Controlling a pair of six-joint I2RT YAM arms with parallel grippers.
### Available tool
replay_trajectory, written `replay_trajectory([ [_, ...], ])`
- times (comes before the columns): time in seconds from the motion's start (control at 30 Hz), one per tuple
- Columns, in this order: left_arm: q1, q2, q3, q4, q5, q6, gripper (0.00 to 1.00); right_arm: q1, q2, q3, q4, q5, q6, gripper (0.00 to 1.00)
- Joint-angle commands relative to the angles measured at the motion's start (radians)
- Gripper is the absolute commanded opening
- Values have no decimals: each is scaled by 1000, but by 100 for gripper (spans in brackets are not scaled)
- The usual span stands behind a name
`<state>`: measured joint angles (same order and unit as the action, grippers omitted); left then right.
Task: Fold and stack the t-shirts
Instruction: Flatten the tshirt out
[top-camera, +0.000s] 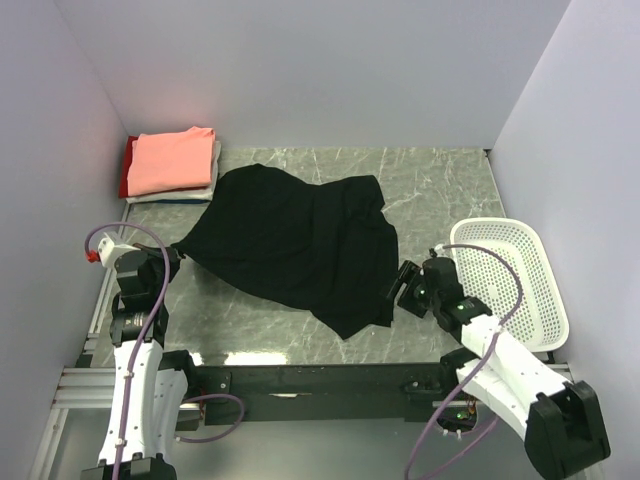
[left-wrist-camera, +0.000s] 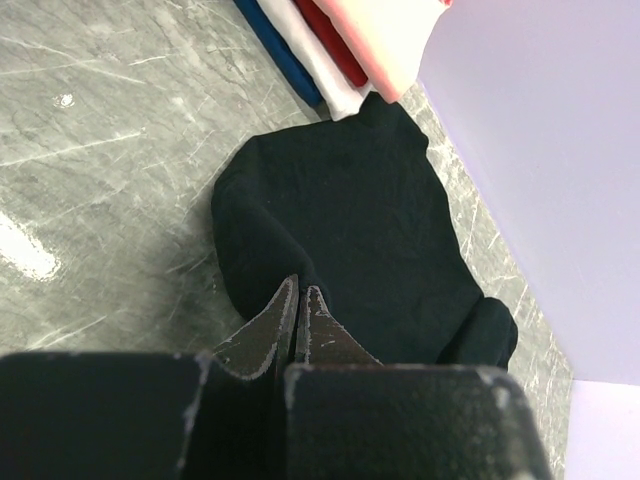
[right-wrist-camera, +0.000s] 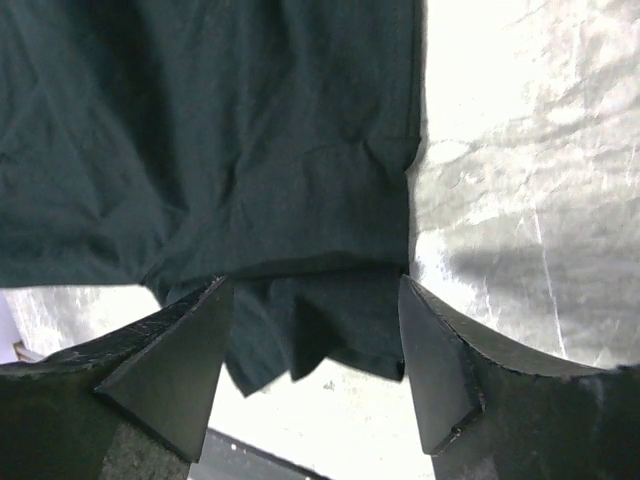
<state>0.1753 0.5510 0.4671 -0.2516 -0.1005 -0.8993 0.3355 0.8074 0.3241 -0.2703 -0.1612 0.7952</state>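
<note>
A large black t-shirt (top-camera: 290, 240) lies spread and creased across the middle of the table. My left gripper (top-camera: 176, 257) is at its left corner, and in the left wrist view (left-wrist-camera: 300, 292) the jaws are shut, with a ridge of the black t-shirt (left-wrist-camera: 350, 220) running up into the tips. My right gripper (top-camera: 405, 285) is at the shirt's right edge. In the right wrist view (right-wrist-camera: 315, 330) it is open, with the black hem (right-wrist-camera: 330, 300) between the fingers. A folded stack sits at the back left, with a salmon-pink shirt (top-camera: 172, 160) on top, a white one (top-camera: 214, 170) under it and a red one (top-camera: 124, 168) at the edge.
A white mesh basket (top-camera: 545, 290) stands at the right edge of the table, just right of my right arm. The folded stack (left-wrist-camera: 345, 50) also shows a blue layer (left-wrist-camera: 285, 55) at its bottom. Grey walls enclose the back and sides.
</note>
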Motion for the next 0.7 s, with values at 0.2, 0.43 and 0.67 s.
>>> replay_trajectory([
  [0.2, 4, -17, 24, 35, 8, 23, 1, -7, 232, 69, 154, 121, 22, 66],
  [0.43, 4, -17, 25, 37, 2, 25, 0, -9, 340, 96, 215, 127, 21, 56],
  [0.67, 4, -17, 34, 28, -2, 33, 0, -9, 323, 104, 206, 109, 7, 19],
])
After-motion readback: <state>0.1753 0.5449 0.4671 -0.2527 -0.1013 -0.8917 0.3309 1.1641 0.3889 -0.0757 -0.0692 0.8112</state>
